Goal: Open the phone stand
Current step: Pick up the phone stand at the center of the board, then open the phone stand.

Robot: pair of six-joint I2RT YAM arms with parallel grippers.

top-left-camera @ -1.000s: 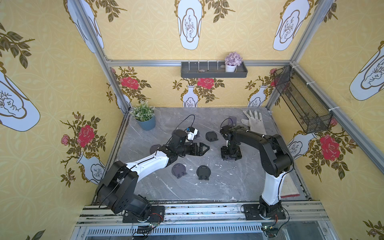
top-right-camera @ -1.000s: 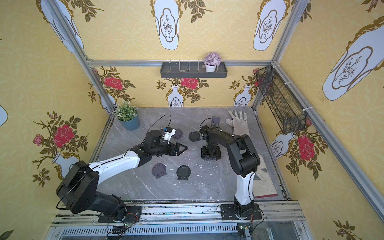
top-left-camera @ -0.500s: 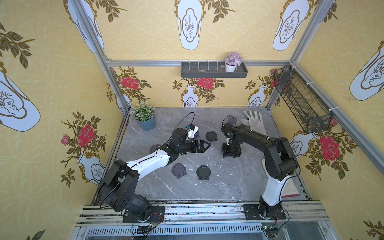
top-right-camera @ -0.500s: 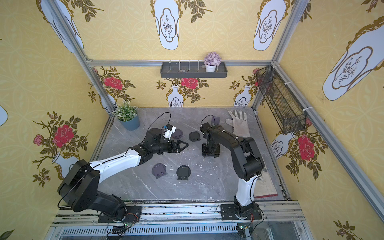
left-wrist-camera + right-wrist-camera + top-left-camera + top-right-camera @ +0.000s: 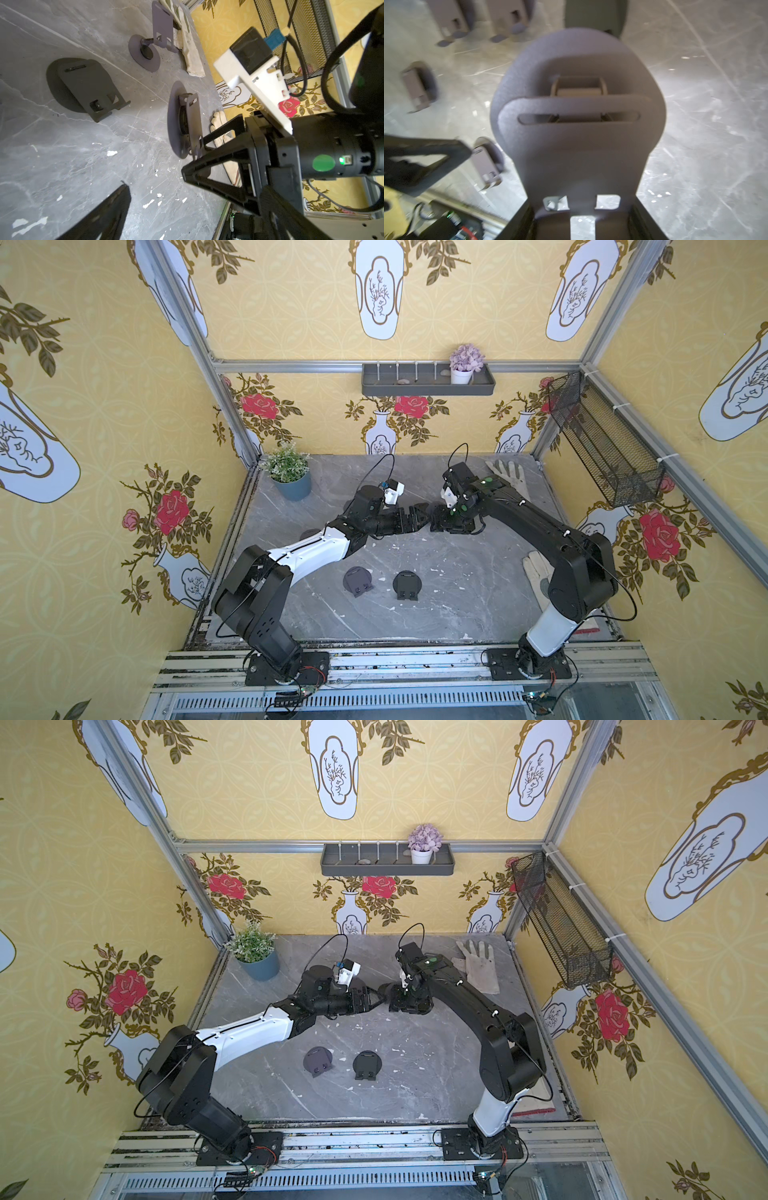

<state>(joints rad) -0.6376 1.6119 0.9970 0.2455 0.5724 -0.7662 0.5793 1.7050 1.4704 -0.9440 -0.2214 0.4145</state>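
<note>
Grey marble-look tabletop [image 5: 469,597] carries two folded stands [image 5: 357,580], [image 5: 407,584] near the front, one opened stand [image 5: 161,27] at the back, two white gloves [image 5: 507,479], [image 5: 536,572] and one potted plant [image 5: 291,477]. At mid-table the right gripper [image 5: 444,524] clamps the phone stand [image 5: 581,145] by its plate's lip end. Just beside it, the left gripper [image 5: 420,519] gapes wide, holding nothing.

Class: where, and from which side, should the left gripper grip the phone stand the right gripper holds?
Likely the round base, from the left arm's side: the right gripper holds the plate's lipped end, and the base's rim faces the left gripper edge-on.
</note>
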